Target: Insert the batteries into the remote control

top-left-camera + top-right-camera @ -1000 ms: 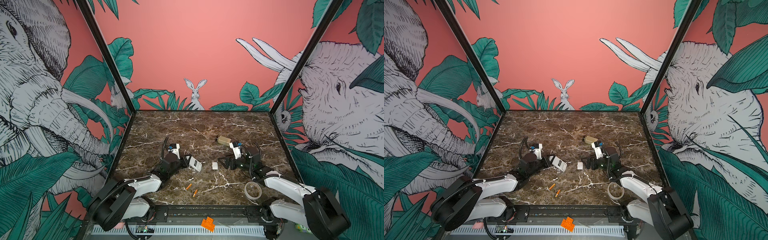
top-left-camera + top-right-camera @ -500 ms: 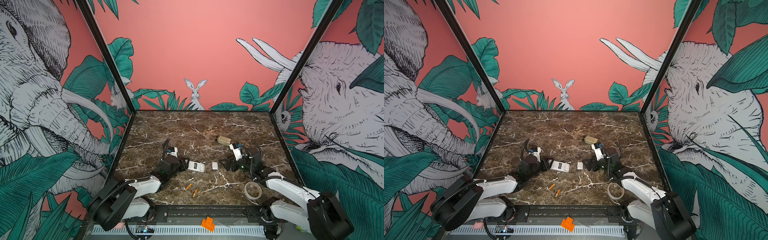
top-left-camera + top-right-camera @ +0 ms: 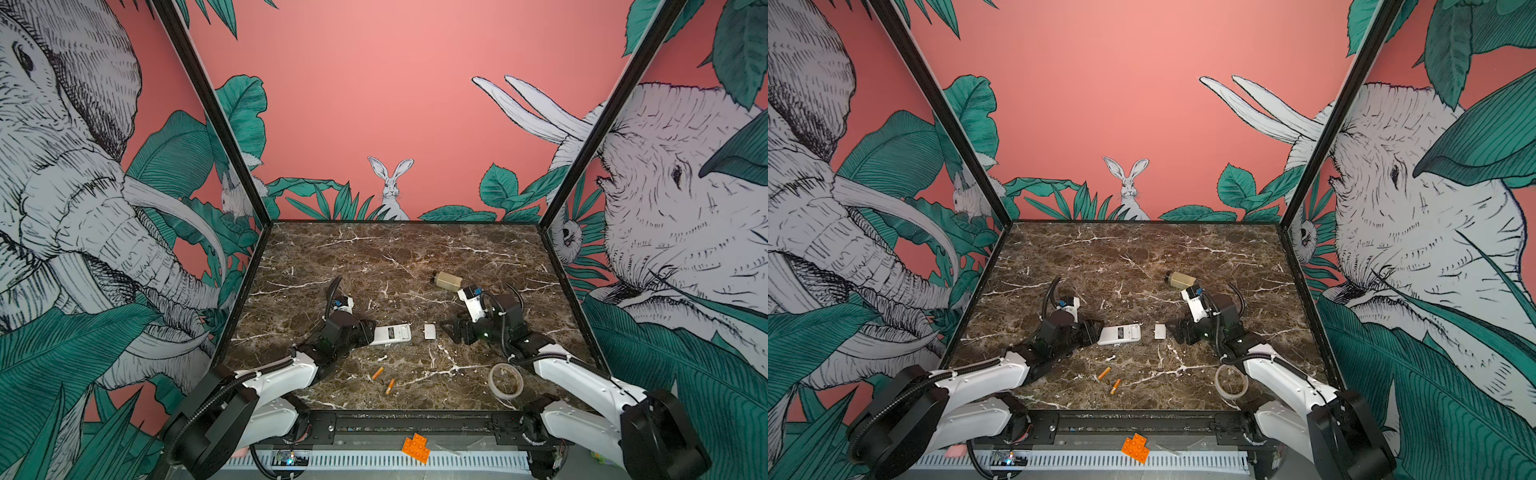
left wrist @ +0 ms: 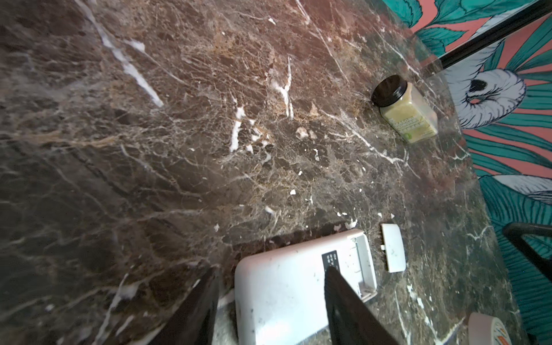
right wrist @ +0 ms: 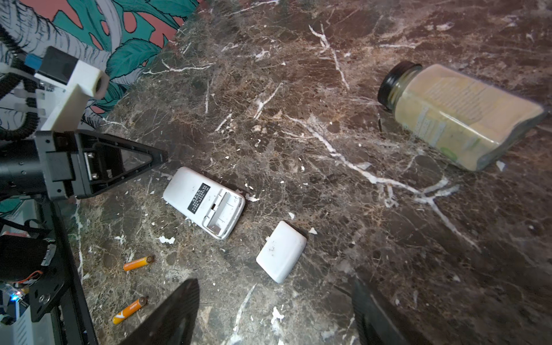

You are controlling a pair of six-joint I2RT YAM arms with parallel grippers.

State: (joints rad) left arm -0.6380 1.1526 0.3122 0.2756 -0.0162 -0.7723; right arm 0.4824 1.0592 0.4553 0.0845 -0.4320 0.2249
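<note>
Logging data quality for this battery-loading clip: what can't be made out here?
remote control front: faces down, hidden by its own body, all views.
label print: blurred in right wrist view, too small in both top views.
batteries: polarity marks too small in right wrist view.
left pincer: whether it touches the remote; a finger overlaps it in left wrist view.

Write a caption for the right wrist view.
The remote control lies back up, compartment open, cover beside it, two batteries loose.

Glossy marble-look table (image 3: pixel 374 257); matt white plastic remote control (image 5: pixel 185 191).
</note>
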